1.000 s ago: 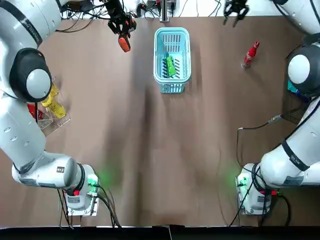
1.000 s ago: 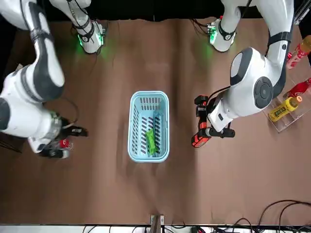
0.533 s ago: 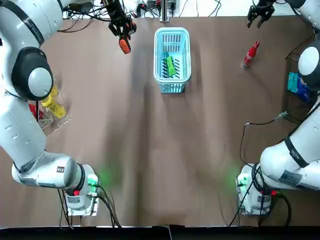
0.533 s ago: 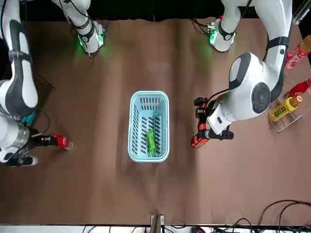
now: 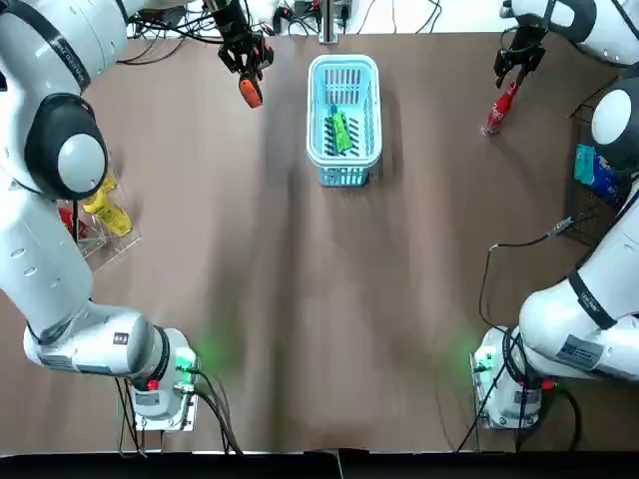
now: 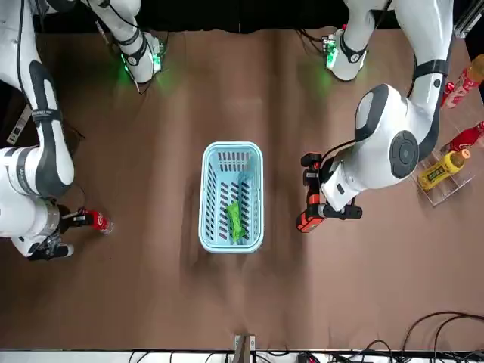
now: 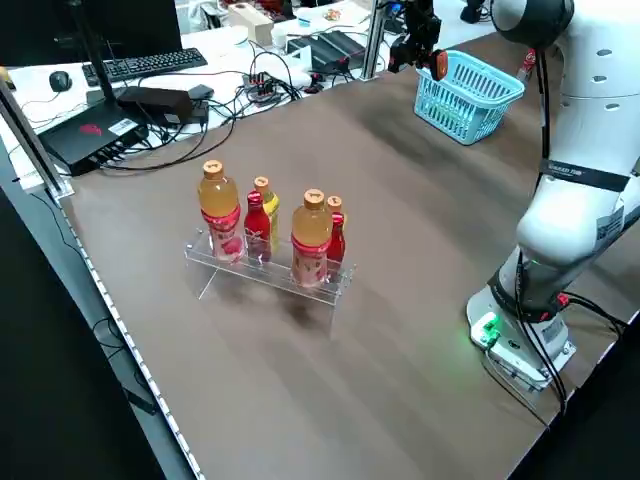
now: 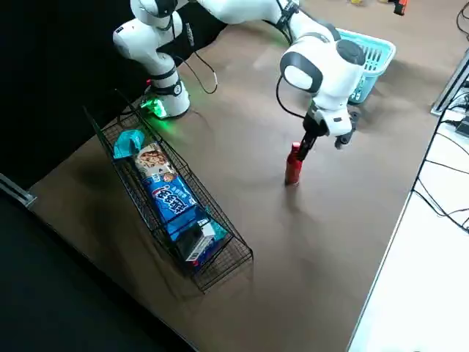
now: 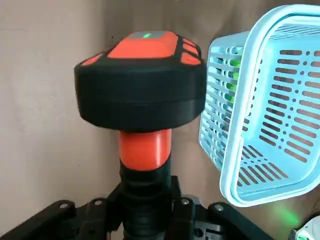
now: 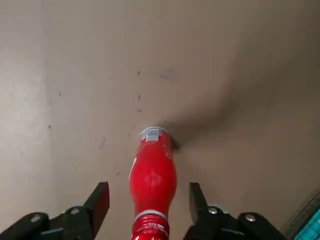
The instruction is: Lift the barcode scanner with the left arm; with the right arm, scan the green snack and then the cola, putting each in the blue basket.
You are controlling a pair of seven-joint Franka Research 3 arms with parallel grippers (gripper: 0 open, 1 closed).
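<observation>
Two hands: left hand [image 5: 243,60] clamped on barcode scanner [image 9: 142,75], fingertips hidden; right hand [image 10: 148,194] spread astride cola [image 10: 151,172].

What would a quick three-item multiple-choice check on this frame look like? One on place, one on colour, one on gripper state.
1. Where is the green snack?
A. in the blue basket
B. on the floor
C. held in the air

2. What colour is the barcode scanner clamped in the left gripper?
A. green and white
B. orange and black
C. all blue

3. How does the right gripper stand to the cola?
A. shut on it, lifted clear
B. open, a finger on either side of the upright bottle
C. open, far from it above the basket

Key: 1 A, the top view shows the snack lying inside the basket. 2 B, the left wrist view shows an orange top and neck with a black band. 3 B, the right wrist view shows gaps between both fingers and the bottle, which the right side view shows standing.
</observation>
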